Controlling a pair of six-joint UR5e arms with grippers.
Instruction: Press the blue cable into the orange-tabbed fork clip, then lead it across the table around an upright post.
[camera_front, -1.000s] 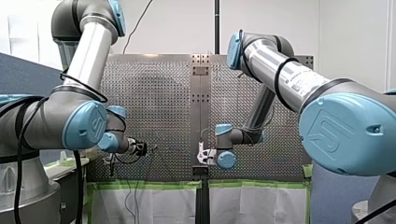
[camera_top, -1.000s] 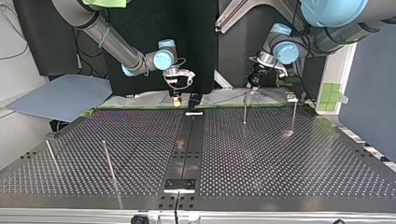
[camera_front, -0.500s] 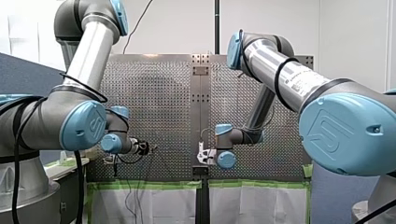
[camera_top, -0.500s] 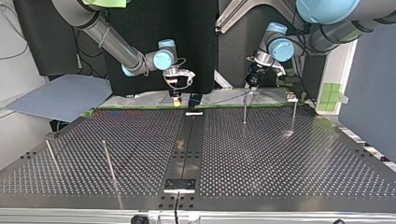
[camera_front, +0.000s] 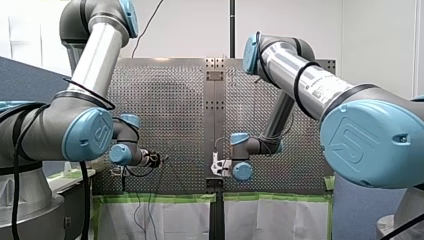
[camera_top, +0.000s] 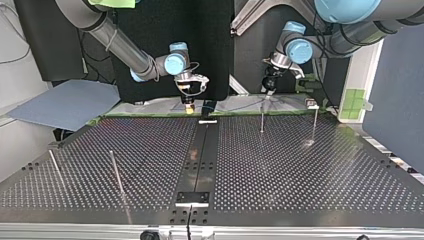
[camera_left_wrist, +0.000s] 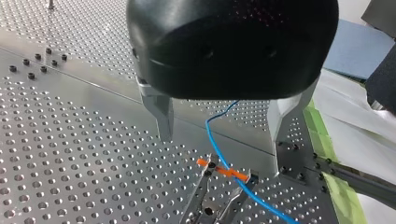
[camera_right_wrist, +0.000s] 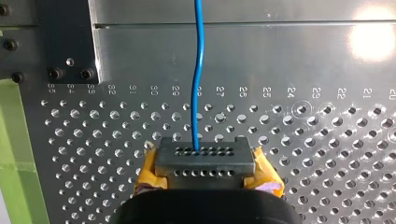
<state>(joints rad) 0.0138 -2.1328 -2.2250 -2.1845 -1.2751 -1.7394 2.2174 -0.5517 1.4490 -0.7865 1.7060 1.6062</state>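
One blue cable (camera_right_wrist: 201, 46), one orange-tabbed fork clip (camera_left_wrist: 224, 171), four upright posts (camera_top: 116, 172).

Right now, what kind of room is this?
Probably a robotics lab: two grey robot arms with blue joints reach over a perforated metal table with a thin blue cable on it.

Two arms reach low over the worktop (camera_top: 300, 170), both tools near its edge closest to the arm bases. My left arm (camera_front: 85, 130) folds sharply at the elbow. The left tool (camera_left_wrist: 223, 154) is angled down at the worktop, its metal fingers (camera_left_wrist: 163, 116) spread wide apart. My right arm (camera_front: 305, 82) stretches down toward the worktop's centre seam. The right tool (camera_right_wrist: 205, 163) is clamped by yellow pads (camera_right_wrist: 147, 175) on a black connector block (camera_right_wrist: 204, 156).
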